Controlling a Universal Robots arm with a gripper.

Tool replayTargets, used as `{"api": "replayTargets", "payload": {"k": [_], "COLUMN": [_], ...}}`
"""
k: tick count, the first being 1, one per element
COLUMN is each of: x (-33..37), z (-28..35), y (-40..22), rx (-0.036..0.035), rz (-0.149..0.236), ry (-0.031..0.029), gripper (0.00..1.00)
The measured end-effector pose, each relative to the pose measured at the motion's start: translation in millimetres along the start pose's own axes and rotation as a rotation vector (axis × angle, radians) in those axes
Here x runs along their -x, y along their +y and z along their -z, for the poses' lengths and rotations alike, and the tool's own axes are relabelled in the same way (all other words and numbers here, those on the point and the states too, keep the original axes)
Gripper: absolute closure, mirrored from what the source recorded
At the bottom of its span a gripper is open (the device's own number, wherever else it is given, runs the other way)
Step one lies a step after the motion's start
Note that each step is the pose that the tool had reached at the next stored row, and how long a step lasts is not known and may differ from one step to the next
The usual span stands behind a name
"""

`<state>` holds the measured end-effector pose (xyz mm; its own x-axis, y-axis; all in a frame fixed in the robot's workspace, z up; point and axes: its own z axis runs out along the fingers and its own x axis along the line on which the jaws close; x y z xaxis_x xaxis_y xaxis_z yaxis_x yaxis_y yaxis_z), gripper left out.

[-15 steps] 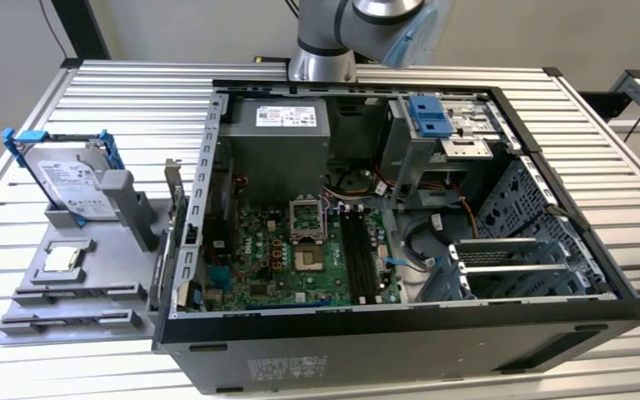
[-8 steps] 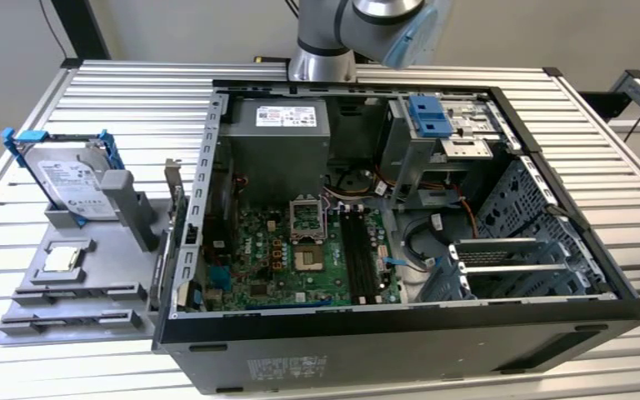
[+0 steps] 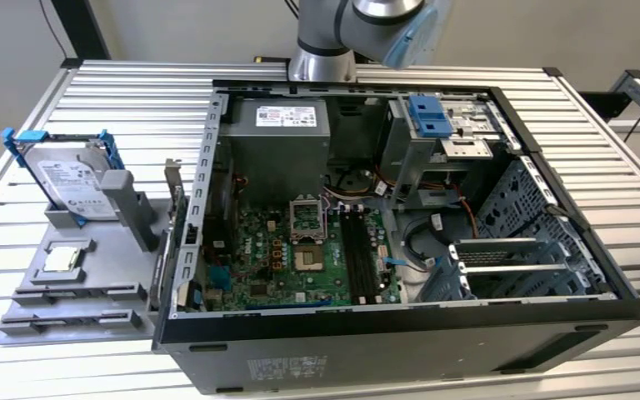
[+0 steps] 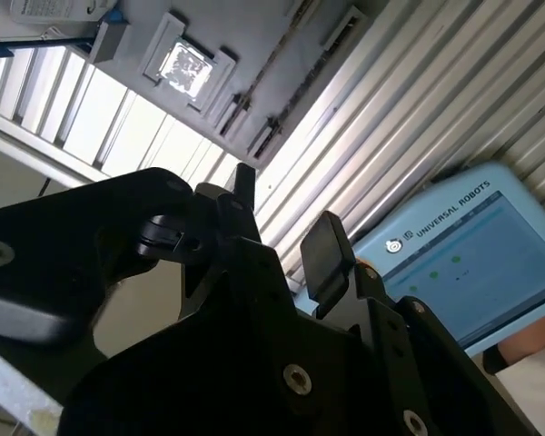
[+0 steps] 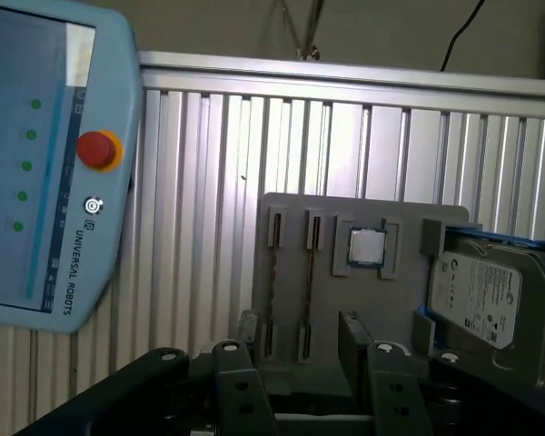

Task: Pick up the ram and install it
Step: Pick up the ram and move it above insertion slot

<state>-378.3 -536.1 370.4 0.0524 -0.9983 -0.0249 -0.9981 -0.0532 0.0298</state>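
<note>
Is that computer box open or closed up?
Open. The computer case has no cover on its upward side, so the motherboard shows inside.

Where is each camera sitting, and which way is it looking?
Exterior view: off the arm, up high, looking down into the open computer case on the table; the arm shows behind the case.
First wrist view: on the arm, looking past the open gripper at the gray tray and hard drive.
Second wrist view: on the arm, looking past the gripper at the tray's chip.
Both wrist views share the gripper, tray, chip and blue tablet.
</note>
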Motion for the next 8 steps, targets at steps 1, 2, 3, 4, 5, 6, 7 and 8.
{"api": "replayTargets", "payload": {"k": [1, 2, 3, 4, 5, 6, 7, 8], "x": [-0.1, -0.1, -0.2, -0.2, -0.3, -0.2, -0.1, -0.1], "z": [-1.7, -3.5, -5.4, -7.2, -8.8, -10.0, -11.1, -12.3], "y": [-0.1, -0.1, -0.2, -0.3, -0.3, -0.3, -0.4, -0.4], "rx": [-0.0003, -0.0002, -0.0004, -0.0009, -0.0028, -0.0063, -0.0105, -0.0148], "rz": [0.000, 0.000, 0.000, 0.000, 0.000, 0.000, 0.000, 0.000], "ry": [0.0000, 0.0001, 0.0001, 0.0002, 0.0002, 0.0004, 0.0007, 0.0010], "gripper": [0.00, 0.00, 0.00, 0.00, 0.00, 0.00, 0.00, 0.00]}}
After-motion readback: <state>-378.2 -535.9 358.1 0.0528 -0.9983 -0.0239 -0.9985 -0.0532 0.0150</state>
